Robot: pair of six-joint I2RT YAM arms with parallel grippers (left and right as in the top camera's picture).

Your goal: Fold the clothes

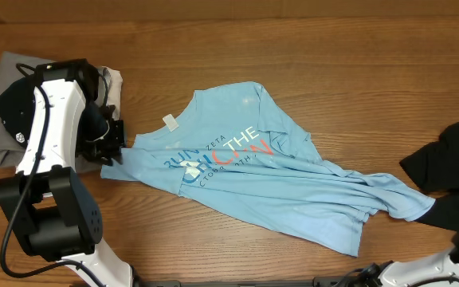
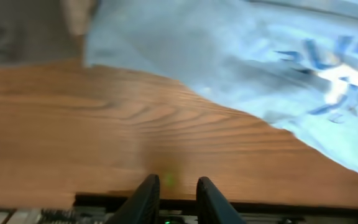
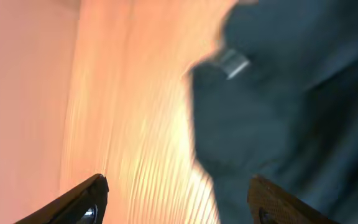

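Observation:
A light-blue T-shirt (image 1: 261,179) with blue and red print lies crumpled and partly spread across the middle of the table. My left gripper (image 1: 116,137) sits at the shirt's left edge. In the left wrist view its fingers (image 2: 148,198) stand slightly apart over bare wood with nothing between them, and the shirt (image 2: 229,56) lies ahead. My right gripper (image 3: 179,190) is open wide and empty. One fingertip is over wood, the other over a dark garment (image 3: 291,93).
A folded grey garment (image 1: 6,72) with a beige piece (image 1: 114,80) lies at the far left, under my left arm. A black garment (image 1: 453,159) is heaped at the right edge. The table's front edge (image 2: 229,202) shows just beyond my left fingers.

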